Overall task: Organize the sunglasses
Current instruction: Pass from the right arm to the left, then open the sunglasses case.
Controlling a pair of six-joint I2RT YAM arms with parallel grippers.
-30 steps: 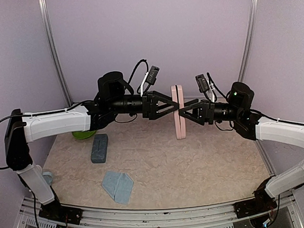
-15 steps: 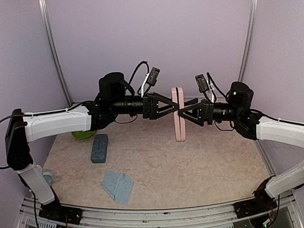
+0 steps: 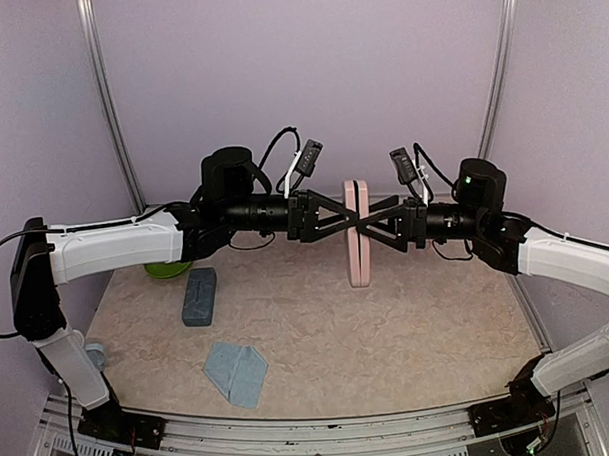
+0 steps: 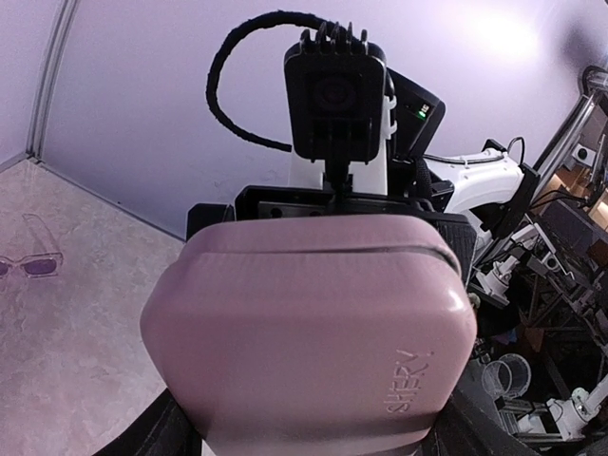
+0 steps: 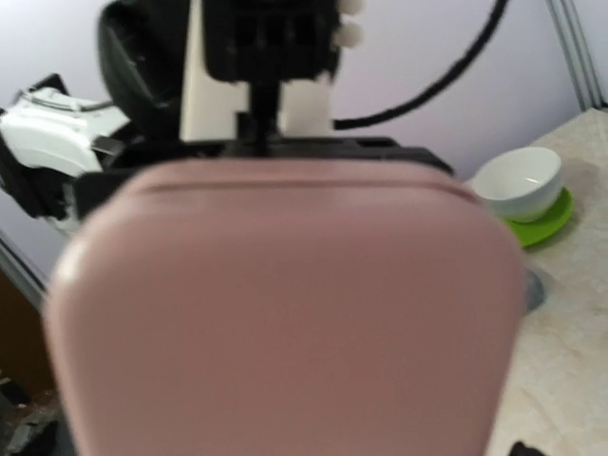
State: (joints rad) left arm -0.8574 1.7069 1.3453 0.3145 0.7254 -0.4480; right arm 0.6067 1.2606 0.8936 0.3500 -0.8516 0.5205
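Seen from above, a green plate [image 3: 169,269] sits far left of the pink case [image 3: 359,261], half hidden under the left arm. The right wrist view shows a white bowl [image 5: 518,180] standing on it. Closer to the pink case, though well to its left, a blue case [image 3: 199,296] lies flat on the bench [image 3: 408,334]. A crumpled cloth [image 3: 235,371] lies left of the pink case and nearer the arm bases.

The sunglasses [image 4: 33,258], clear-framed with purple lenses, show only in the left wrist view. They rest on the bench well to the left of the pink case, apart from it.

The left fingers [image 3: 344,222] meet the pink case from its left and pinch it; their own camera shows a dark finger against each lower side. The pink case stands on end in the air above the bench, lid closed.

The right fingers [image 3: 372,226] meet it from the right at the same height. They stand spread and do not grip it; the blurred case fills their camera.
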